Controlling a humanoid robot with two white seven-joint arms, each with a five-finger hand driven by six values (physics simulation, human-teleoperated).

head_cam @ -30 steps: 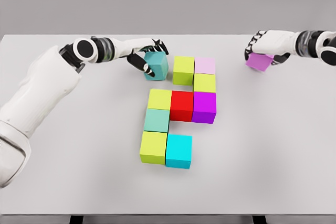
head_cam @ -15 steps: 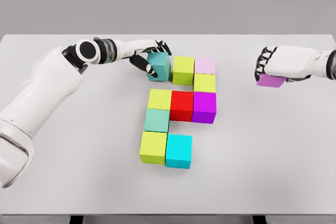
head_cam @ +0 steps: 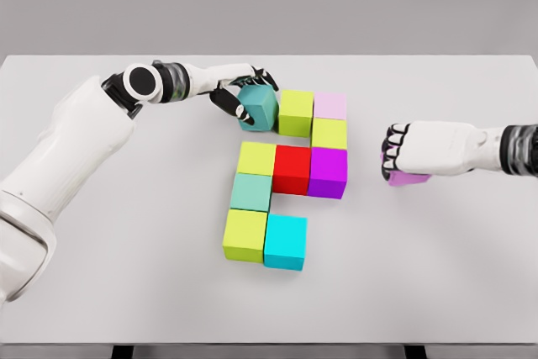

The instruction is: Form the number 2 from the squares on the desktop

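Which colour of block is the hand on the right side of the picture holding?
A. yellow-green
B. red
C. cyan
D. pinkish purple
D: the right hand is curled over a pinkish purple block, which peeks out under its fingers, apart from the group of blocks.

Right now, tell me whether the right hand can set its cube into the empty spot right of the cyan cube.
Probably yes. The right hand grips the magenta cube over bare table, and nothing lies between it and the gap beside the cyan cube.
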